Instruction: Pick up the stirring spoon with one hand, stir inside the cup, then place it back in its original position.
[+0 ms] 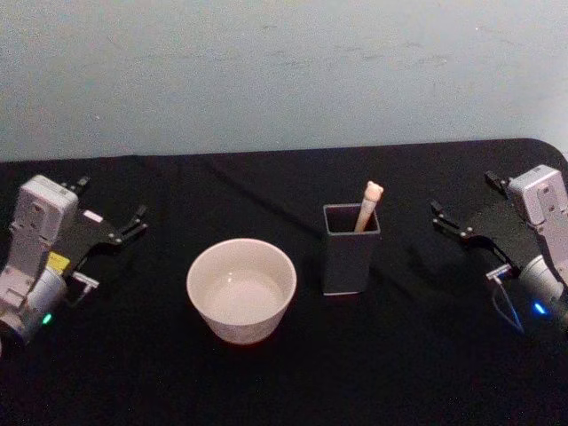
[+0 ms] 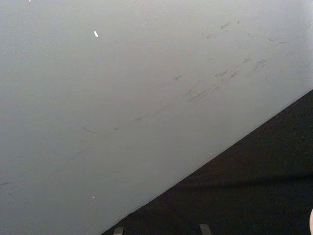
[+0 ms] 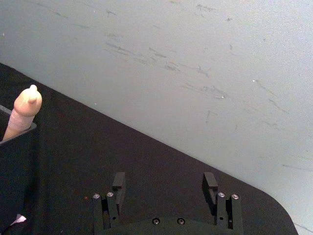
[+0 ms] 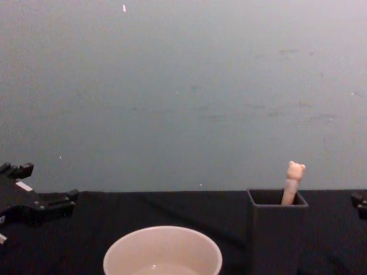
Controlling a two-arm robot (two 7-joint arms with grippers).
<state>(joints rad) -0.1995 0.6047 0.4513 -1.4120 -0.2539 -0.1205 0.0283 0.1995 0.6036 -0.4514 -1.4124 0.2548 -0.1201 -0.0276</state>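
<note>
Fingers gape empty on our nine-o'clock left gripper (image 1: 113, 197) and three-o'clock right gripper (image 1: 463, 192); yanking the stirring spoon (image 1: 369, 202) could topple its holder (image 1: 351, 262).

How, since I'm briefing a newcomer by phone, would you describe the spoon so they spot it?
On the black table, between the idle left gripper and right gripper, a dark grey square holder stands right of the white cup. The spoon stands inside it. Its beige handle, topped by a small bear head, pokes above the rim, unlike anything nearby.
</note>
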